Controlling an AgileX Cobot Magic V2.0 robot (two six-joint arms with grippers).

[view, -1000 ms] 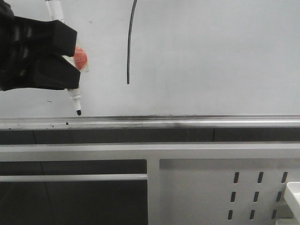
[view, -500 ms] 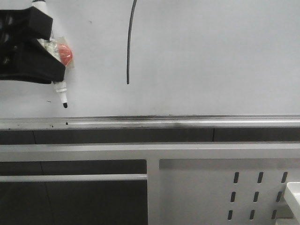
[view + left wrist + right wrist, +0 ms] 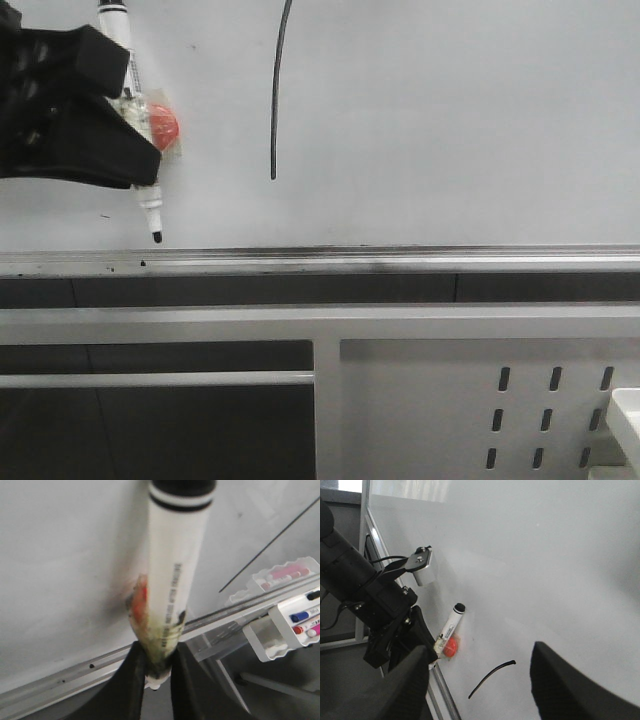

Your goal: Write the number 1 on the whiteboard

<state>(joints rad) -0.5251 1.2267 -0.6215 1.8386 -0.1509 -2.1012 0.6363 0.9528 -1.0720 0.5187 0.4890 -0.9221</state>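
the number 1 (image 3: 276,90) already stands on the whiteboard (image 3: 450,120) near 12 o'clock, so the writing looks done. at 10 o'clock the left end effector (image 3: 135,150) grips the marker (image 3: 140,150); right end effector (image 3: 480,680) gapes empty.

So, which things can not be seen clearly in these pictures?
- Top of the pen stroke: cut off by the upper edge in the front view.
- Whether the marker tip touches the whiteboard: the front view gives no depth, and in the left wrist view the left gripper hides the tip.
- Print on the marker: too small and blurred in the left wrist view.
- Right gripper fingertips: blurred in the right wrist view.
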